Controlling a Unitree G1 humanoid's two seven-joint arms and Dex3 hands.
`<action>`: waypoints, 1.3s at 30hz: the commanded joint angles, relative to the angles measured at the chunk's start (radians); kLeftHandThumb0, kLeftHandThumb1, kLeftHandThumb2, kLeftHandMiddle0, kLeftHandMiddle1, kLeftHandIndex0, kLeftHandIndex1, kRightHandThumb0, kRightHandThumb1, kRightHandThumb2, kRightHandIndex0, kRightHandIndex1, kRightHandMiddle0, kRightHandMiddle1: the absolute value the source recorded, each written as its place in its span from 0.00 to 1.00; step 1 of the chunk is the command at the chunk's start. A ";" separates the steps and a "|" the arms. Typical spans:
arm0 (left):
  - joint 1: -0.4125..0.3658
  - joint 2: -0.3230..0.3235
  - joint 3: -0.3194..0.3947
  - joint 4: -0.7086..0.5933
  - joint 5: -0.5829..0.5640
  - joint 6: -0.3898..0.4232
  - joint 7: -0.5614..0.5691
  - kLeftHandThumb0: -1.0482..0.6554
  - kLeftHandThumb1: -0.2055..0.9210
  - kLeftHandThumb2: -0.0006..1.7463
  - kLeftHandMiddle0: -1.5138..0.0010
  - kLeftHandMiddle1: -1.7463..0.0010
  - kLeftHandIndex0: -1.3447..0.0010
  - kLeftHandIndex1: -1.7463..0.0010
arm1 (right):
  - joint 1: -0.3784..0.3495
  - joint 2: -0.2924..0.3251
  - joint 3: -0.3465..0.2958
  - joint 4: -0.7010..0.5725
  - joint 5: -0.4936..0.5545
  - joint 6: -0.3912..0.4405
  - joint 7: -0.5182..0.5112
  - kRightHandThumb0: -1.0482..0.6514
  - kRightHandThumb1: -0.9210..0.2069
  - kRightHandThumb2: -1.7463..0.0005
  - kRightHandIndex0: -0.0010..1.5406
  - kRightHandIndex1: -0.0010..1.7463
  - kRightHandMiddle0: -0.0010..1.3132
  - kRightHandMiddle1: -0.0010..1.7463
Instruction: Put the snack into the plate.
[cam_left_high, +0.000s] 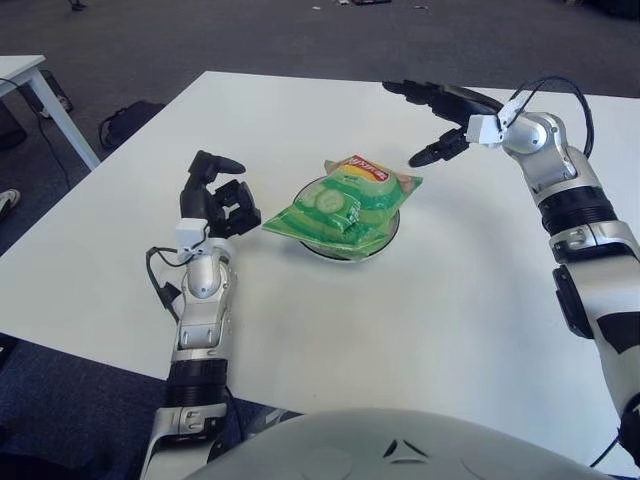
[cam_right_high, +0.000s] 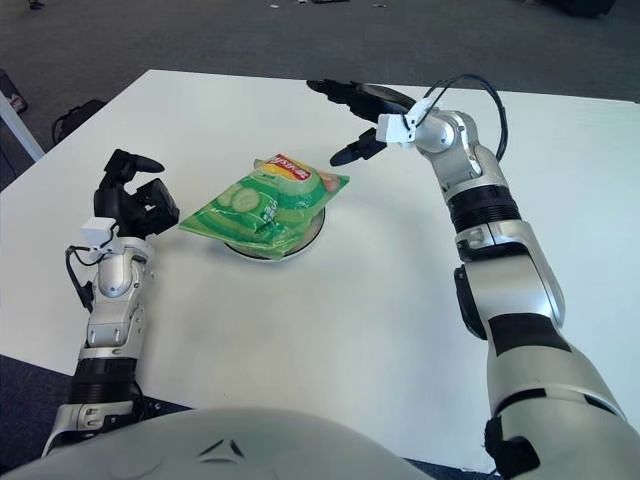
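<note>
One snack: we see the green snack bag (cam_left_high: 345, 207) lying across the plate (cam_left_high: 388, 231), overhanging left.
Handling: we judge it light, soft, crinkly; best pinched at an edge.
Right hand (cam_left_high: 440, 120): fingers spread, empty, above and just beyond the bag, apart from it.
Left hand (cam_left_high: 220, 195): idle left of the plate, fingers curled, empty.

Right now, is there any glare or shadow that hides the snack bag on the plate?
Left eye view: the snack bag is evenly lit, with no glare hiding it; the plate shows only at its rim. Right eye view: a soft shadow under the plate on the table.
</note>
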 joint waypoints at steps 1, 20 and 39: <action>0.079 -0.047 -0.006 0.094 -0.014 -0.009 -0.010 0.35 0.54 0.69 0.18 0.00 0.60 0.00 | 0.019 -0.002 -0.020 0.022 0.001 0.014 -0.055 0.13 0.01 0.82 0.07 0.02 0.02 0.04; 0.067 -0.032 0.006 0.111 -0.018 -0.008 -0.030 0.33 0.44 0.77 0.18 0.00 0.53 0.00 | 0.202 0.064 -0.210 0.203 0.214 0.190 -0.218 0.28 0.00 0.63 0.17 0.05 0.00 0.32; 0.058 0.006 0.039 0.104 -0.045 0.053 -0.085 0.33 0.43 0.78 0.19 0.00 0.52 0.00 | 0.549 0.205 -0.411 -0.230 0.480 0.448 -0.314 0.40 0.00 0.65 0.17 0.64 0.09 0.91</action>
